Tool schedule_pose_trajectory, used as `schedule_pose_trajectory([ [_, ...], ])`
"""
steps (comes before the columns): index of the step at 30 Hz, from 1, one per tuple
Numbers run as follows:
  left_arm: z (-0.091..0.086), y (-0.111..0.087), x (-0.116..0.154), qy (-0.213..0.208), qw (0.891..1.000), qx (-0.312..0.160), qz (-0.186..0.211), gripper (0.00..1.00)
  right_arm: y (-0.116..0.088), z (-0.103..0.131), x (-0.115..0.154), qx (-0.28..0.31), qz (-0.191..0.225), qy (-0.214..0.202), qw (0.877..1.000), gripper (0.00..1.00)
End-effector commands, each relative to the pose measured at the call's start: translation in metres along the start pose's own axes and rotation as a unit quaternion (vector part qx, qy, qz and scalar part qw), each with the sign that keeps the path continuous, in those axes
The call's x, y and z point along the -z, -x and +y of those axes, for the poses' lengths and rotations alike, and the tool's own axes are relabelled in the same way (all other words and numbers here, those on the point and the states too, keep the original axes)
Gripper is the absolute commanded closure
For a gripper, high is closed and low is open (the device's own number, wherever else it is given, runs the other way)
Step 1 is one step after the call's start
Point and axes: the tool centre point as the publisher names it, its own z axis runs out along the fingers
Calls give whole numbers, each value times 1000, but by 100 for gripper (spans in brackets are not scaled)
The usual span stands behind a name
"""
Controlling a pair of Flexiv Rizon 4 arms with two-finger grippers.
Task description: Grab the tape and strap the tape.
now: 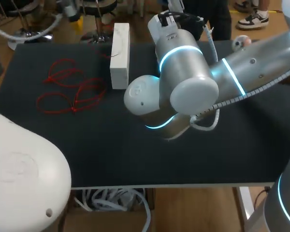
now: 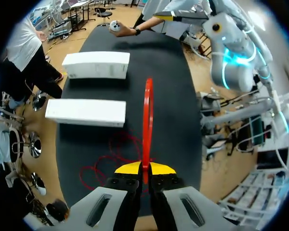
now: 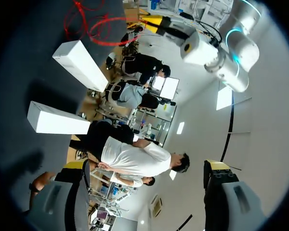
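Note:
My left gripper (image 2: 144,168) is shut on a red strap (image 2: 148,115) that stands up as a thin loop ahead of its yellow tips, above the table's left end. More red straps (image 1: 70,92) lie tangled on the black table (image 1: 135,154) below it, also seen as red straps (image 2: 111,156) and as red straps (image 3: 94,24). My right gripper (image 3: 144,168) is open and empty, pointing off past the table's far edge. In its view my left gripper (image 3: 156,21) holds the red loop far off. The right arm (image 1: 183,72) hangs over the table's middle.
A white block (image 1: 120,55) lies near the far edge; the left wrist view shows two such blocks (image 2: 96,65) (image 2: 85,111) side by side. A person's hand (image 1: 239,42) holds a small white round thing (image 2: 115,26) at the table's far edge.

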Motion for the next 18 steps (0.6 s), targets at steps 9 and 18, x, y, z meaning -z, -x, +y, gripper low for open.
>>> schedule_pose_trajectory([
  [9,96,-5,4,-76,996,13,-42,0,3,-4,1,2,3,6,1000,0],
  [18,96,-5,4,-76,996,13,-42,0,3,-4,1,2,3,6,1000,0],
])
